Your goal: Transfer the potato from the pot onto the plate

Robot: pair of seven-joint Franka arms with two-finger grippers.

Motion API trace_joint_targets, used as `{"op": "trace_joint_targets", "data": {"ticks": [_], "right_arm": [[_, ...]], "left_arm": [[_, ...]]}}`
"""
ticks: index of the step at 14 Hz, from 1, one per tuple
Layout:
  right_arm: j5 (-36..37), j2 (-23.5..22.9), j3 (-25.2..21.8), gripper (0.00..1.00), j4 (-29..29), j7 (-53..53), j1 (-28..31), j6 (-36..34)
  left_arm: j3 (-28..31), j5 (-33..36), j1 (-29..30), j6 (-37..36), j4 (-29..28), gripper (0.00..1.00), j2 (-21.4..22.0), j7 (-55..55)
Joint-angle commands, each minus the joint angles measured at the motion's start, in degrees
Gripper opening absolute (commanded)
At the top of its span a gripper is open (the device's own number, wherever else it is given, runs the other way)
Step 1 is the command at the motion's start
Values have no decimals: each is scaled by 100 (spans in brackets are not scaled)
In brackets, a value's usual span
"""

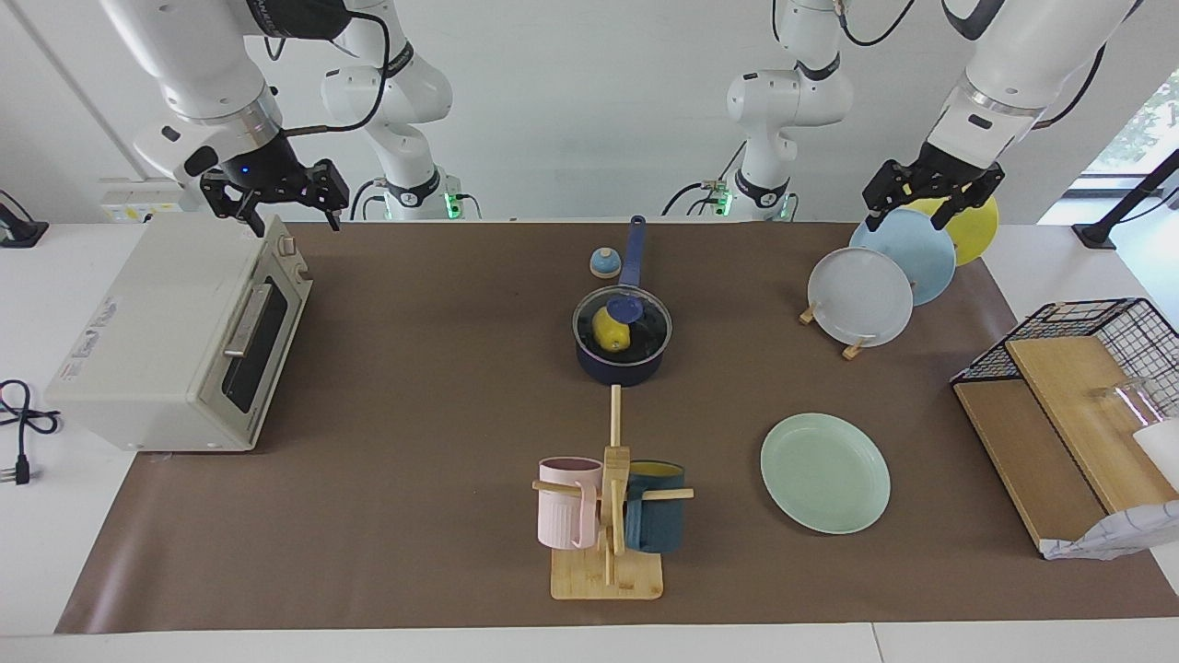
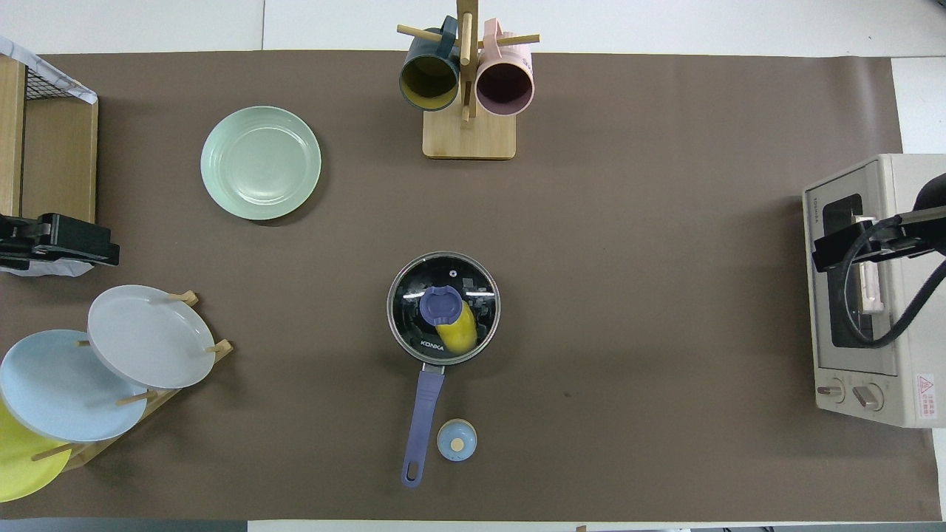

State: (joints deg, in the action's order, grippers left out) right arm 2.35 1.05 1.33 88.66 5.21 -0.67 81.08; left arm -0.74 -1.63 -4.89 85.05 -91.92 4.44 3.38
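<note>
Small yellow lumpy potato (image 1: 610, 329) lay in lidded navy saucepan (image 1: 623, 366) at table centre, half hidden under clear glass lid's blue knob (image 1: 624, 307). Pale mint-green round plate (image 1: 824, 472) sat toward the left arm's end. Left gripper (image 1: 928, 204) hung near racked plates (image 1: 898, 267), right gripper (image 1: 287, 207) over the cream toaster oven (image 1: 184, 345); both spread wide, empty.

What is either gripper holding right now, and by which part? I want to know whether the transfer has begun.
Nothing is held. The left gripper hangs open near the plate rack; the right gripper hangs open over the toaster oven. The potato sits in the lidded pot.
</note>
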Motion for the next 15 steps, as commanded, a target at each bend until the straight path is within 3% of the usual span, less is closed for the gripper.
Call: {"op": "trace_joint_targets", "data": {"ticks": [1, 15], "right_arm": [[-138, 10, 96, 100, -15, 24, 137, -31], [-156, 27, 51, 100, 64, 190, 32, 135]], "left_arm": [[-23, 92, 6, 73, -177, 100, 163, -66], [-58, 75, -3, 81, -169, 100, 163, -48]]}}
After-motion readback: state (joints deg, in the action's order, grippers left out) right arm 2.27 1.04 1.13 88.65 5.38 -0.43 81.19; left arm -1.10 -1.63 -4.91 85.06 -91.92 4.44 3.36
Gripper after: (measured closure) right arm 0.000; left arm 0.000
